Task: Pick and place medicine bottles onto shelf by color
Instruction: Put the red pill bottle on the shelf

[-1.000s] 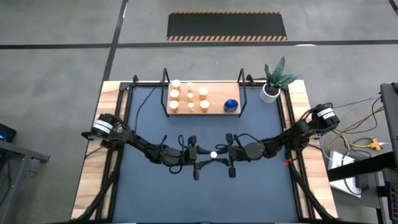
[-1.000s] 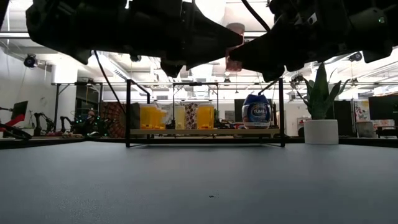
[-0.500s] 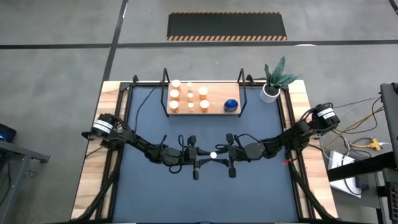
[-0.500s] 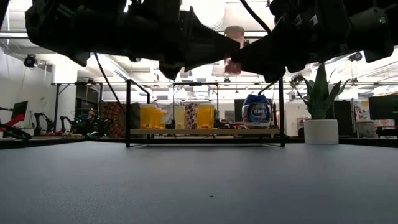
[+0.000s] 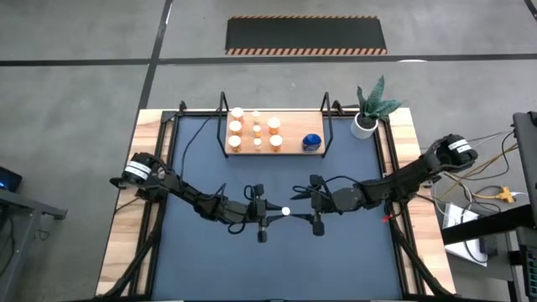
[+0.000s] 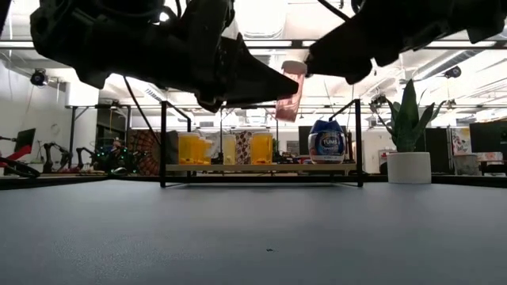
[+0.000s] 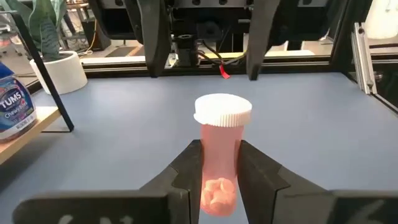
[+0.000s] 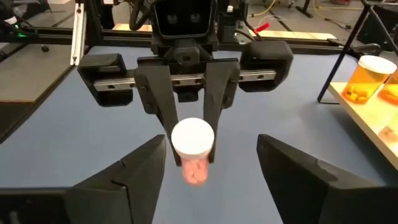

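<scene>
- Left end effector [image 7: 217, 171] pinches a pink bottle [image 7: 220, 155] with a white cap, pills inside, held above the bench [image 5: 336, 260] centre.
- Right end effector [image 8: 208, 163] is spread, facing the bottle without touching it.
- Shelf [image 5: 289, 149] at the far side carries orange bottles [image 5: 255, 132] left, a blue bottle [image 5: 311, 142] right.

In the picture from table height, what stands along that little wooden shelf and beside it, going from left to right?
Yellow-orange medicine bottles → a small pale-yellow bottle → another yellow-orange bottle → the blue-and-white Tums bottle, all on the light-wood shelf → off the shelf, the green plant in its white pot.
</scene>
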Controlling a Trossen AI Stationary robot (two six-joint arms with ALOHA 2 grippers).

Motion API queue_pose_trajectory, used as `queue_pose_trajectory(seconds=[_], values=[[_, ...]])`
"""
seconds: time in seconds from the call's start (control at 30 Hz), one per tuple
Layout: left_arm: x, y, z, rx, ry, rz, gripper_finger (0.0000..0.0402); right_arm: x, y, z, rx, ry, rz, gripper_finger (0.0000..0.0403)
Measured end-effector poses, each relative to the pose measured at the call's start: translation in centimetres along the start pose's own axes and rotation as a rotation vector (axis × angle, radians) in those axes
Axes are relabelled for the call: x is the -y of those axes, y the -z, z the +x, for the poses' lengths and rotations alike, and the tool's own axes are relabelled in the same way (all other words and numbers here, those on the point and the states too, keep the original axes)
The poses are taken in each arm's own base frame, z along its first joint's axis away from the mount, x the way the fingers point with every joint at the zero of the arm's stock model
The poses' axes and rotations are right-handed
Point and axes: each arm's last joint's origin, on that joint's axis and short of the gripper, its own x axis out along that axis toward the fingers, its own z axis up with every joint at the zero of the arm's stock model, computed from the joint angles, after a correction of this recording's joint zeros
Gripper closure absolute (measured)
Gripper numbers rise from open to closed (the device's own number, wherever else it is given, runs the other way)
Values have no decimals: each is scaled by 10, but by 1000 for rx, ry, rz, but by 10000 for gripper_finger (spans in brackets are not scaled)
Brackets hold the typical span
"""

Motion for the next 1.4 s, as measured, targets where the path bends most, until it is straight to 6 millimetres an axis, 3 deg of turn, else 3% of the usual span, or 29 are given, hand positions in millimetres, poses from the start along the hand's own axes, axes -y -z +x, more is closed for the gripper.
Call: queue_pose_trajectory(seconds=[0.2, 0.53, 1.03, 1.4], values=[[-2, -1, 1, 4, -44, -1, 338, -4, -3, 11, -27, -1, -7, 159], [-2, -1, 1, 4, -48, -1, 338, -7, -11, 24, -116, 18, -32, 188], [-2, -1, 1, 5, -48, 6, 338, -7, -15, 25, -160, 38, -40, 297], [-2, -1, 1, 4, -42, 7, 320, -7, -15, 25, -162, 38, -40, 292]])
